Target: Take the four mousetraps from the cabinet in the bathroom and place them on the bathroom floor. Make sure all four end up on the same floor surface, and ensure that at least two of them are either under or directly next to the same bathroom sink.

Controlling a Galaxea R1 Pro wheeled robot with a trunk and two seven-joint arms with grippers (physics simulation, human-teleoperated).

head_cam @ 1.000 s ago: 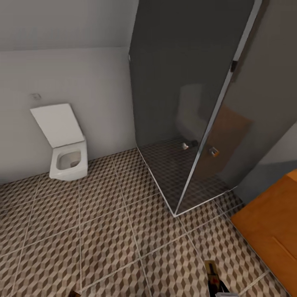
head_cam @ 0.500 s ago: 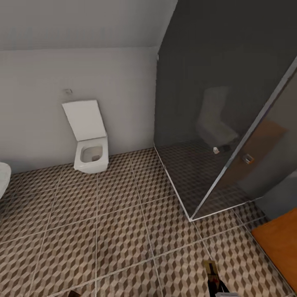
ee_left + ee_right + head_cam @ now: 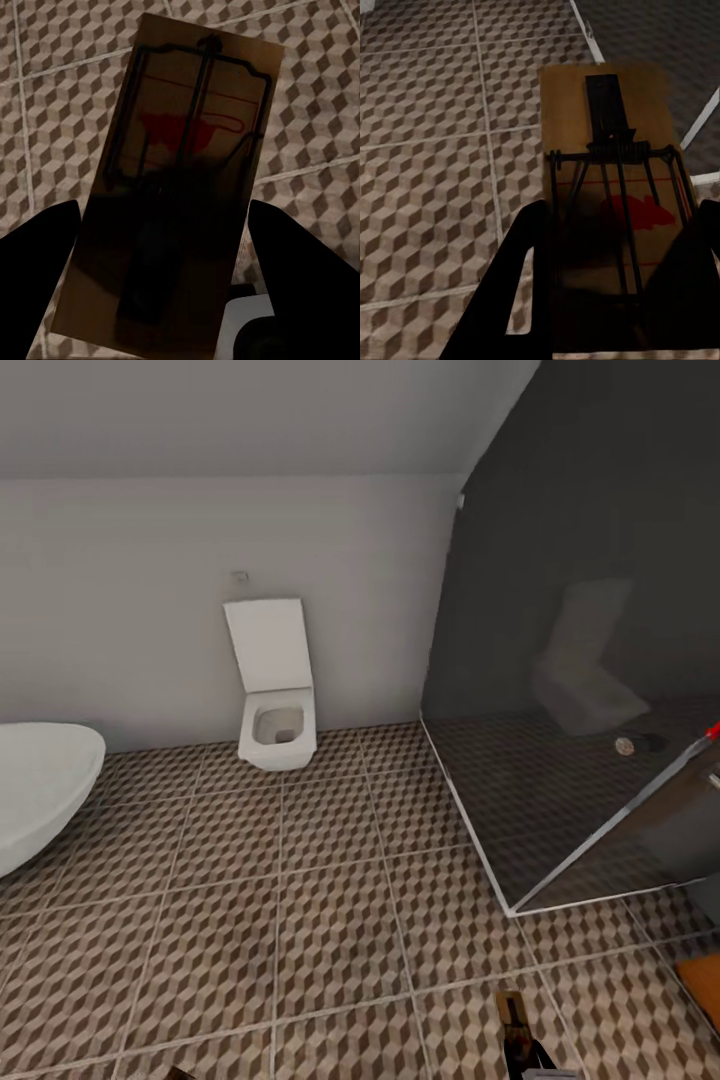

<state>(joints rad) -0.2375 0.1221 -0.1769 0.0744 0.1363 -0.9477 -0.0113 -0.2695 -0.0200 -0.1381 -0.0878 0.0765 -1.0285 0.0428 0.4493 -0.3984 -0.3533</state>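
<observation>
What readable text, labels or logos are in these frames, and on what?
None readable.
Mousetrap in the left gripper: a red printed mark on the board, a shape and not legible lettering.
Mousetrap in the right gripper: the same kind of red mark with thin red lines, no readable words.
Toilet, shower glass, bathroom floor: no text or signs.

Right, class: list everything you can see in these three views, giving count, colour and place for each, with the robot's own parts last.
Toilet: one, white, lid up, against the back wall.
Bathtub: one, white, at the head view's left edge.
Shower enclosure: one, dark glass, right.
Bathroom floor: brown, beige and white cube tiles.
Cabinet: one orange corner, lower right.
Mousetraps: two, tan, one in the left hand, one in the right hand.
</observation>
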